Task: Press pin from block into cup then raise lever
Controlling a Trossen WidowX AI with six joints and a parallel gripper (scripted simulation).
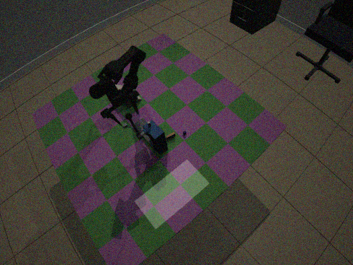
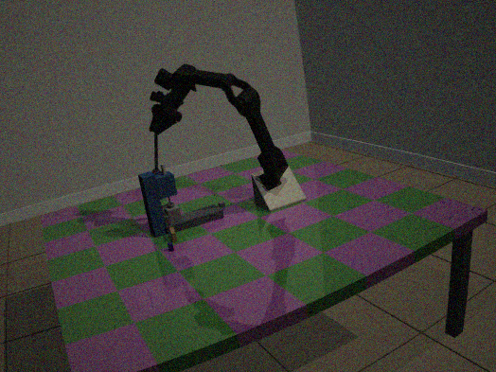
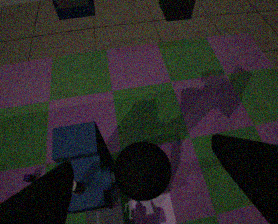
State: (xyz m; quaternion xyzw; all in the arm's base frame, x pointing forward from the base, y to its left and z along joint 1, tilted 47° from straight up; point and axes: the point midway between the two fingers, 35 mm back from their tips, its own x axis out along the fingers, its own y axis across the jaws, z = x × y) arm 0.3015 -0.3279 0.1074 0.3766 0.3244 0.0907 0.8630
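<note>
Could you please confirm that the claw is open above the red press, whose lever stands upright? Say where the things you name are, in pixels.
Not quite: the press (image 1: 155,130) (image 2: 150,202) (image 3: 75,142) is blue, not red, as the exterior view shows. The claw (image 1: 131,119) (image 2: 155,130) (image 3: 144,155) is indeed open above it, and the lever (image 1: 135,127) (image 2: 156,151) (image 3: 143,170) stands upright.

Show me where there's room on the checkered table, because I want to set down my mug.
The near side, past the press toward the bright patch, looks roomy; so does the stretch between the small dark blue thing and the right corner. It's crowded between press and arm base.
</note>
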